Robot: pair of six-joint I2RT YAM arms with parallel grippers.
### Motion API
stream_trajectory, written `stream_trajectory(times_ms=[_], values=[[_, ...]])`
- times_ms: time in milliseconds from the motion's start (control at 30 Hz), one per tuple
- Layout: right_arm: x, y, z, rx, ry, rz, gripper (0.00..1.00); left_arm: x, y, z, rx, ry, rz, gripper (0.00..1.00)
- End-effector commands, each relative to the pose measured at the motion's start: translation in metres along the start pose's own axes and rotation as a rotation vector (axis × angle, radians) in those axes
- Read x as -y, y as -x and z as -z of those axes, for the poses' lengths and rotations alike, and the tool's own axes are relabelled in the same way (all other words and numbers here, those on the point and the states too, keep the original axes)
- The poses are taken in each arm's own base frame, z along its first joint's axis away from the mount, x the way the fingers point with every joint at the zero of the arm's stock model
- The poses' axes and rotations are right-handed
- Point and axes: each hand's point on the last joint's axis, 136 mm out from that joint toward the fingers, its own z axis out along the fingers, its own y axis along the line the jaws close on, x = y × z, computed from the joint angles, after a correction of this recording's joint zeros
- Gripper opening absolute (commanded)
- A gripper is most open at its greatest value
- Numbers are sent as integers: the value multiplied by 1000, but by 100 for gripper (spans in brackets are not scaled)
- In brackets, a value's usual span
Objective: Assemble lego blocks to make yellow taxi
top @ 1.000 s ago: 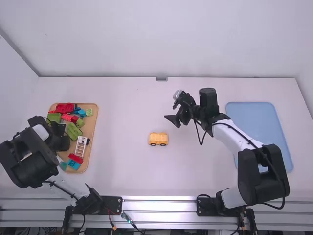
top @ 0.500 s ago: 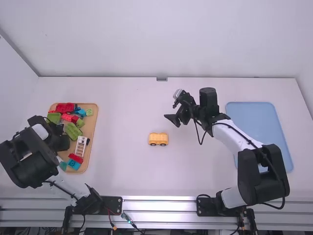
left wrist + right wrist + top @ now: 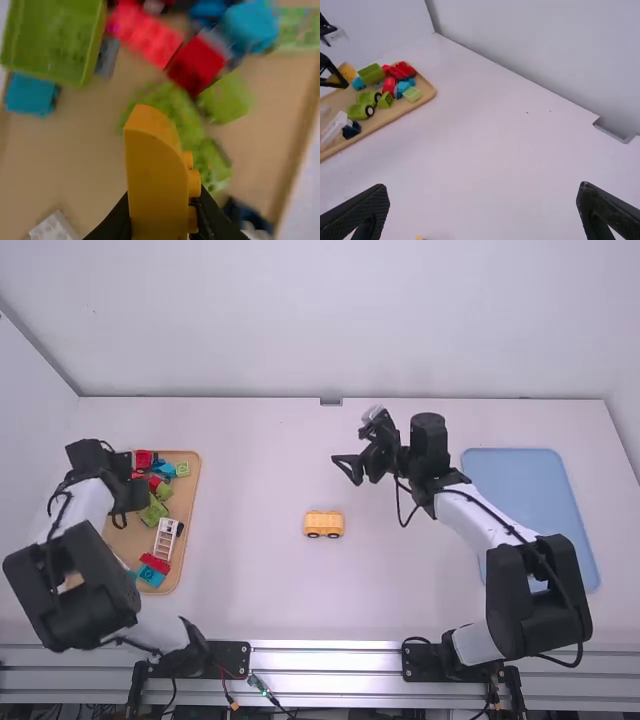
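And there's the yellow wheeled base (image 3: 324, 524), upright mid-bench (image 3: 270, 590), near side of the right hand (image 3: 483, 192), which is spread and empty! Over to the left: the left hand (image 3: 162, 212) is pinching a yellow block (image 3: 152, 167) above the tray (image 3: 193, 485), well left of that base. So the taxi looks partway there: wheels ready, this piece apparently left to carry across and press on top.
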Motion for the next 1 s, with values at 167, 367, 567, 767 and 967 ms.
stream_trajectory(times_ms=[167,367,567,767,967], values=[[-5,46,-4,84,75,-125,99,116,38,61,294,-166,-282,2],[-8,47,-27,102,234,-228,97,217,41,100,465,-446,-499,2],[-8,36,-50,134,327,-294,95,282,30,123,570,-723,-602,2],[-18,31,-63,135,358,-308,94,303,29,118,637,-751,-574,2],[-35,36,-74,146,360,-278,95,323,26,110,639,-789,-529,2]])
